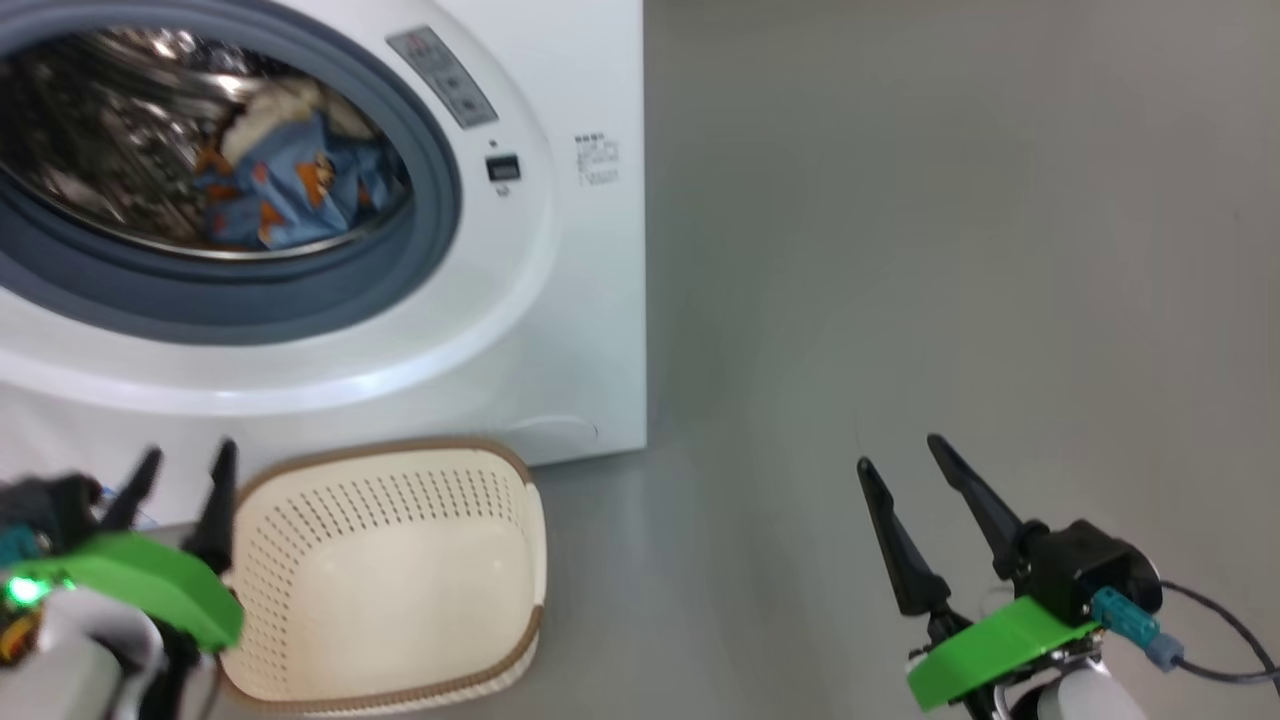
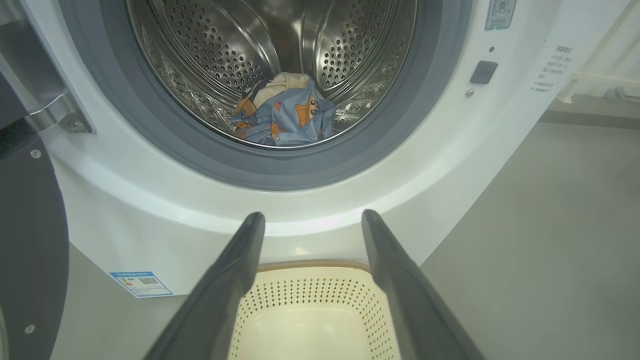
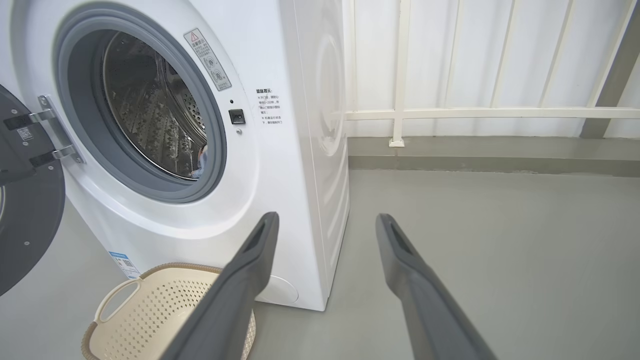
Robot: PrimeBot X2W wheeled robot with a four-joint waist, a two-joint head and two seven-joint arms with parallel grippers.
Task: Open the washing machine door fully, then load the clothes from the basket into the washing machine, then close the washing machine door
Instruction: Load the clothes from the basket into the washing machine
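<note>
Left gripper [image 1: 188, 452]: long dark fingers spread wide with nothing between them; lower left of the head view, tips just above the left rim of the basket [image 1: 300, 530]; its wrist view looks down between the fingers into that basket.
Right gripper [image 1: 900, 452]: also spread wide and empty; lower right of the head view, over bare floor [image 1: 900, 250], well apart from basket and machine.
Basket: on the floor just in front of the lower front of the washing machine [image 1: 560, 330], bottom centre-left of the head view; the parts of its inside that show hold no garment.
Clothes [image 2: 285, 120]: a light blue and cream bundle with orange prints, lying at the bottom of the steel drum [image 2: 200, 45], past the grey gasket [image 1: 250, 300]; upper centre of the left wrist view.
Washing machine door [image 3: 25, 220]: swung out on its hinge [image 3: 50, 135]; dark inner face at the left edge of both wrist views.
Progress: opening and loading look done; closing the door is what remains.
Edges: the door's rim sits far left, nearest the left gripper; whether its swing clears the basket I cannot tell.
Open room: broad bare floor fills the right half of the head view; a white railing [image 3: 400, 75] stands behind, top right of the right wrist view.
</note>
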